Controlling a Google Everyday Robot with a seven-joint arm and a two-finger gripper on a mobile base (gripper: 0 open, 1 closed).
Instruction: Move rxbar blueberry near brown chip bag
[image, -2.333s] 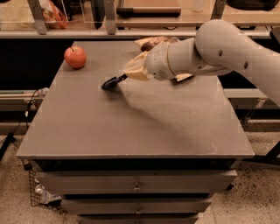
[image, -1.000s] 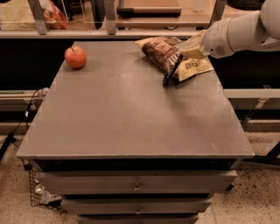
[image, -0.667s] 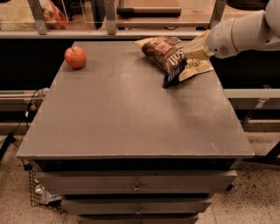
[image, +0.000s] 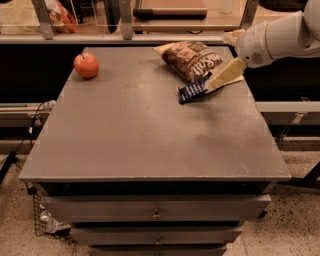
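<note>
The rxbar blueberry (image: 192, 91), a small dark navy wrapper with pale text, lies low at the table's back right. Its left end is on the tabletop, just in front of the brown chip bag (image: 191, 59). The bag is dark brown with cream ends and lies flat near the back edge. My gripper (image: 212, 85) reaches in from the right on the white arm (image: 280, 37). Its cream fingers (image: 227, 74) are open at the bar's right end.
A red apple (image: 86, 65) sits at the back left corner of the grey table (image: 145, 135). Drawers run below the table's front edge. A shelf rail and posts stand behind the table.
My gripper carried the bar from the table's middle back to the right. In the last second it opened and let the bar go from hanging to nearly flat beside the chip bag.
</note>
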